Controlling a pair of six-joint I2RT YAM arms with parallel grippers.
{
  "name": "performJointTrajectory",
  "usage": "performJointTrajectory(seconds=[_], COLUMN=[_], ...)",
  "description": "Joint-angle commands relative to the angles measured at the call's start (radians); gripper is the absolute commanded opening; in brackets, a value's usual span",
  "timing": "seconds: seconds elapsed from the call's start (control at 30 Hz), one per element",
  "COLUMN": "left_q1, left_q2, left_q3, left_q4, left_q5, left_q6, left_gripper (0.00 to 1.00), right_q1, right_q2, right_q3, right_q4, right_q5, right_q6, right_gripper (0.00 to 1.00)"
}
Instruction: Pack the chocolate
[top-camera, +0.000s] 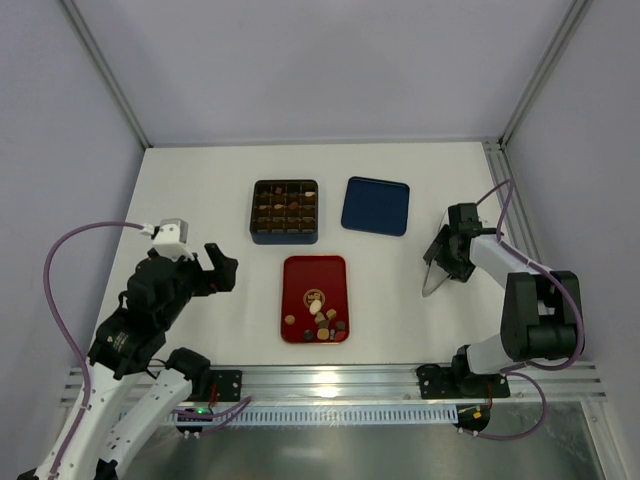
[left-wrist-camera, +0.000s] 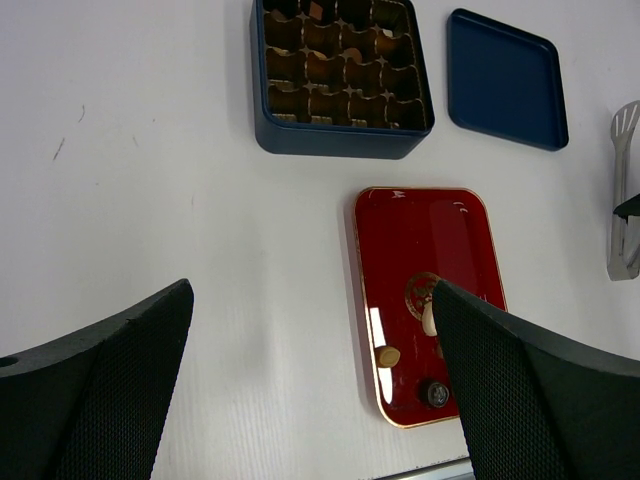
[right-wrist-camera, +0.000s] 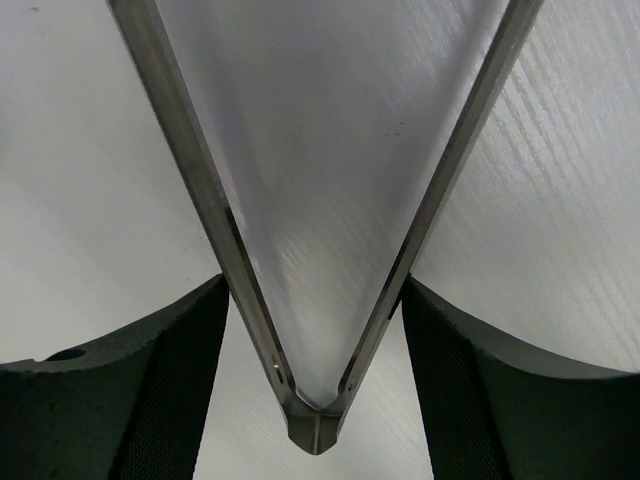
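Left gripper (left-wrist-camera: 312, 295) spread wide, empty, left of flat red rectangular tray (top-camera: 300, 266). Right gripper (right-wrist-camera: 315, 285) clasps silver metal tongs (right-wrist-camera: 200, 200). Chocolate candies (top-camera: 322, 322) heaped at tray's near end; few in dark blue square box (top-camera: 285, 238).

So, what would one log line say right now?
left pincer open, empty | right pincer holding tongs | chocolates on red tray | box partly filled

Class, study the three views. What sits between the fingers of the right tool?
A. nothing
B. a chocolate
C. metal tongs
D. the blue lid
C: the right wrist view shows the V-shaped metal tongs held between the two fingers of the right tool.
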Motion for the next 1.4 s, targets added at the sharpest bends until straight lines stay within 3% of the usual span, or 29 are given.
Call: performJointTrajectory(seconds=[0.0, 0.23, 0.47, 0.73, 0.87, 1.17, 1.37], left_q1=[-0.002, -0.002, -0.002, -0.002, -0.002, -0.004, -0.018], left_q2=[-0.010, -0.008, 0.024, 0.143, 0.222, 0.499, 0.636], left_q3=[0.000, 0.000, 0.009, 0.048, 0.086, 0.258, 0.347], left_q4=[0.036, 0.036, 0.041, 0.096, 0.125, 0.211, 0.263], left_q5=[0.010, 0.006, 0.003, 0.052, 0.094, 0.262, 0.302], left_q6=[0.015, 0.013, 0.015, -0.030, -0.048, -0.093, -0.120], left_gripper=[1.00, 1.00, 1.00, 1.00, 1.00, 1.00, 1.00], right_q1=[-0.005, -0.005, -0.005, 0.006, 0.035, 0.067, 0.078], right_q2=[0.011, -0.030, -0.206, -0.270, -0.146, 0.286, 0.509], right_q3=[-0.007, -0.030, -0.026, 0.139, 0.290, 0.615, 0.772], right_q4=[0.032, 0.025, -0.049, -0.072, -0.068, -0.037, -0.061], right_q5=[-0.026, -0.040, -0.037, -0.069, -0.067, -0.121, -0.173], right_q6=[0.016, 0.030, 0.016, -0.054, -0.114, -0.177, -0.178], right_gripper=[0.73, 0.84, 0.85, 0.85, 0.82, 0.47, 0.41])
